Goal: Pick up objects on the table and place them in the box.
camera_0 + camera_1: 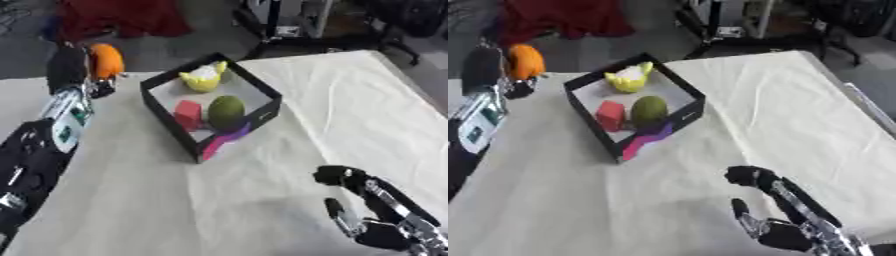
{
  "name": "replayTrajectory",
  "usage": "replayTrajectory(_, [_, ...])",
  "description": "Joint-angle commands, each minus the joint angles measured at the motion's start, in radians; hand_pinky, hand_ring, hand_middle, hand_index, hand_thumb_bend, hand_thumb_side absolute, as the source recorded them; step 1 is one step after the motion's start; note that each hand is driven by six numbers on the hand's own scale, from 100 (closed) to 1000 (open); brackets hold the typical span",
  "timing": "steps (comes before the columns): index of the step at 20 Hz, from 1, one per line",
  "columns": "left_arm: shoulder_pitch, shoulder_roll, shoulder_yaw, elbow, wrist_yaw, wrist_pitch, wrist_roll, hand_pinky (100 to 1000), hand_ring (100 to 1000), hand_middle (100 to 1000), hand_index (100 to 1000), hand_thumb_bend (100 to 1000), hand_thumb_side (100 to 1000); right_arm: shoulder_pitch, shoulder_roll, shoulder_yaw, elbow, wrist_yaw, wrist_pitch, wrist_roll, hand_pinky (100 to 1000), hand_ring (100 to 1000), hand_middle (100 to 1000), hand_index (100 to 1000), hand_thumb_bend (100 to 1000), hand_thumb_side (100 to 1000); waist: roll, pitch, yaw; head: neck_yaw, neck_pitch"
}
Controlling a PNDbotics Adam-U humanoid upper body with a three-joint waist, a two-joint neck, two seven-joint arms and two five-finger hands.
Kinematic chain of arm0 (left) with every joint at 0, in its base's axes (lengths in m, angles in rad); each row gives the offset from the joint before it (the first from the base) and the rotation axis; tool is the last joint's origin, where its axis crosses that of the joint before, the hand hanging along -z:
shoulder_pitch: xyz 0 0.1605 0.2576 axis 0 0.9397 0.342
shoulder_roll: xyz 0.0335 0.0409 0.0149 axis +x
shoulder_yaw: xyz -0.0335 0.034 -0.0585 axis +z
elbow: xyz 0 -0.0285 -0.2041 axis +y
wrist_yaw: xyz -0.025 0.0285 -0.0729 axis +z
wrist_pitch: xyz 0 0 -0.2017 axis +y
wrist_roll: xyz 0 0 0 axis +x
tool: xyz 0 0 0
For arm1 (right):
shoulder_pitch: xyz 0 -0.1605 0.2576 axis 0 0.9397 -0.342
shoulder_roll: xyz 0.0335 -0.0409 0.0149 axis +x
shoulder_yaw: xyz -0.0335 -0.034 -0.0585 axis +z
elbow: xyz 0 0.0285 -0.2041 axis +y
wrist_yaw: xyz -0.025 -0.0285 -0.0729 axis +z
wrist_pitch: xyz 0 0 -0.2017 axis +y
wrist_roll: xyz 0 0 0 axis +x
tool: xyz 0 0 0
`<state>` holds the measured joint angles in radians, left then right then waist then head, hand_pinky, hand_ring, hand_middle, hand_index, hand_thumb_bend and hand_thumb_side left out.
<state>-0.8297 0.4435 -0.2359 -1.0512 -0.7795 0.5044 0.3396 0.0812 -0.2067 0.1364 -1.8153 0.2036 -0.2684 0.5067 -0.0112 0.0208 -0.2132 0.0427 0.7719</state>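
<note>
Gripping an orange object, the left robot hand hovers left of the box.

The left hand blurs against the orange object, its fingers indistinct; the right hand is cut off at the corner.

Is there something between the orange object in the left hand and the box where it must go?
Nothing visible. The left hand holds the orange object just left of the box, with only bare cloth between. Inside, free floor remains beside the yellow, red and green items.
</note>
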Motion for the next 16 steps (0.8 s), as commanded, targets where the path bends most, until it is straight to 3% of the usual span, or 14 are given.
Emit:
replayTrajectory(1, [-0.057,0.008,-0.011,-0.032,-0.007,-0.005,0.001,334,230,239,403,303,133,-0.002,-0.01,0.0,-0.012,-0.002,-0.001,0.003,870,827,786,883,100,343,-0.011,-0.025,-0.003,0.002,-0.002])
replayTrajectory(7, [-0.099,-0.116,-0.033,0.04,-0.068,-0.04,-0.035,340,237,248,413,305,146,-0.005,-0.008,0.006,-0.01,-0.006,-0.001,0.008,870,827,786,883,100,346,-0.013,-0.025,-0.019,0.009,-0.002])
replayTrajectory(14, [-0.113,-0.262,-0.034,0.13,-0.121,-0.091,-0.01,370,273,290,455,343,187,-0.009,-0.006,0.013,-0.009,-0.011,-0.001,0.015,869,827,786,882,100,344,-0.016,-0.022,-0.043,0.022,-0.002])
replayTrajectory(16, [-0.111,-0.287,-0.043,0.139,-0.129,-0.109,-0.012,425,340,365,527,504,301,-0.01,-0.006,0.013,-0.009,-0.012,-0.001,0.017,869,827,786,881,100,346,-0.017,-0.022,-0.047,0.023,-0.002])
